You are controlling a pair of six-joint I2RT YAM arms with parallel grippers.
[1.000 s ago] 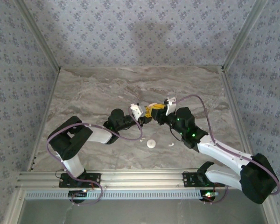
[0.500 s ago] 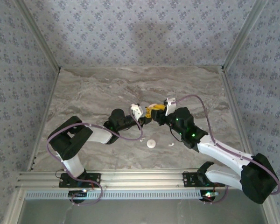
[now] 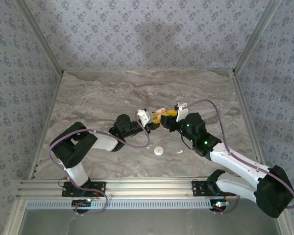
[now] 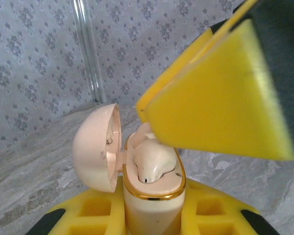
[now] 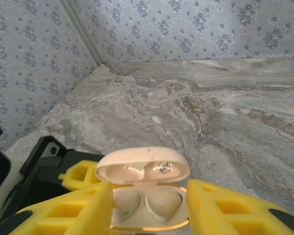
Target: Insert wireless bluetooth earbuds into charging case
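peach charging case point(image 4: 154, 213), gold rim, yellow fingers point(image 5: 68, 210), grey marbled table point(image 5: 225, 112)

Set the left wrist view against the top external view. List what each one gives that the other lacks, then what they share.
Left wrist: the charging case close up, lid swung open, gold rim, an earbud lying in its well, a yellow pad of the right gripper just above it. Top external: three loose white pieces on the table nearer the arm bases, and both arms whole. Shared: the left gripper shut on the case, the right gripper meeting it.
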